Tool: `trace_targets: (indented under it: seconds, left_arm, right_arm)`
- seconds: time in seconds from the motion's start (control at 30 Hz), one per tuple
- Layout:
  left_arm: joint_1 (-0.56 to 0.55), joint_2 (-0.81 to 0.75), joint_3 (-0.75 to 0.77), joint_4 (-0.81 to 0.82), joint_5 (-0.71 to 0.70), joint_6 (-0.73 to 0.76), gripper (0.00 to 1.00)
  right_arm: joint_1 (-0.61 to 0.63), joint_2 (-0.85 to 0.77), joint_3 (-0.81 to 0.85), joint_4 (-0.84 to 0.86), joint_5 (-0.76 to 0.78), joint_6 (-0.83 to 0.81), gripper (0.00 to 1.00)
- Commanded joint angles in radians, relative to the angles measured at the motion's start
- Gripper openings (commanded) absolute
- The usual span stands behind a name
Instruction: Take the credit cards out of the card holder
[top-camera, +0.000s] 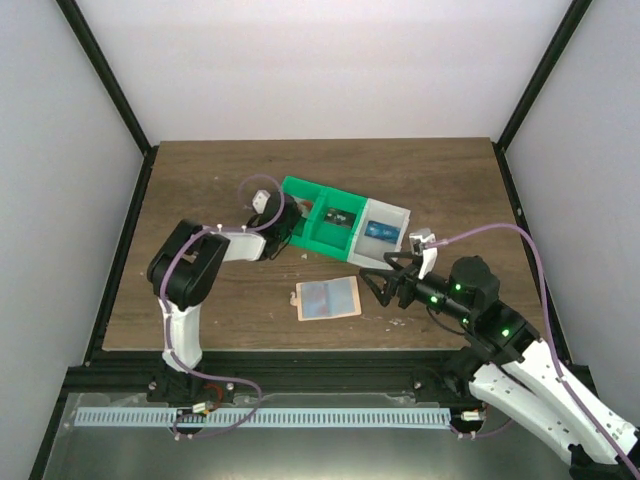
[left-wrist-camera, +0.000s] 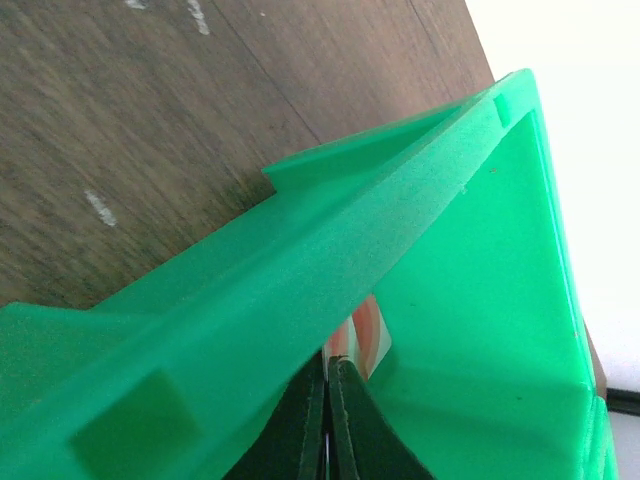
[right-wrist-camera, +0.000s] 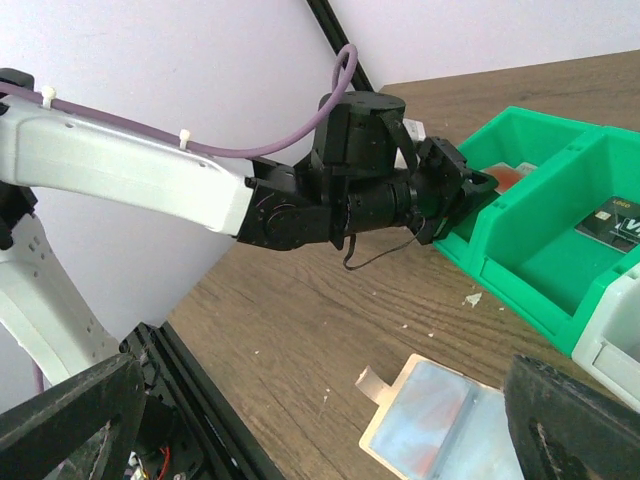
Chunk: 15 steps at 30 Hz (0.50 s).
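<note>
While both arms are reaching over the table (top-camera: 200, 180), I count three bins, three visible cards and one card holder. The bins stand side by side in a slanted row, walls touching: a left green bin (top-camera: 300, 195), a middle green bin (top-camera: 322, 237) and a white bin (top-camera: 398, 216). Each contains one card: an orange-striped card (left-wrist-camera: 366, 335), a dark card (right-wrist-camera: 610, 225) and a blue card (top-camera: 378, 232).

The card holder (top-camera: 327, 298) lies opened flat, pale blue panels up, on the wood just in front of the bins and touching none of them. I cannot tell whether a card is inside it.

The left arm (top-camera: 190, 270) is folded at the elbow, with its forearm running right. The left gripper (left-wrist-camera: 327, 385) dips over the left green bin's wall, its fingers pressed together with the orange-striped card just beyond the tips.

The right arm (top-camera: 520, 360) slants in from the near right corner. The right gripper (top-camera: 385, 280) hangs just right of the card holder with its fingers spread wide (nothing between them).

Bare wood lies to the card holder's left and toward the near edge.
</note>
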Motion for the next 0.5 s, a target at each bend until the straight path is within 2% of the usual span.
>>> trace_targets:
  seconds: [0.0, 0.27, 0.47]
  left_arm:
    - [0.003, 0.025, 0.029, -0.070, 0.042, 0.047, 0.07]
    - [0.003, 0.004, 0.041, -0.079, 0.067, 0.106, 0.17]
    - [0.002, -0.015, 0.089, -0.159, 0.063, 0.146, 0.23]
  right_arm:
    - [-0.006, -0.013, 0.041, -0.011, 0.012, 0.012, 1.00]
    - [-0.005, -0.015, 0.040, -0.016, 0.013, 0.020, 1.00]
    - [-0.006, -0.011, 0.045, -0.015, 0.012, 0.020, 1.00]
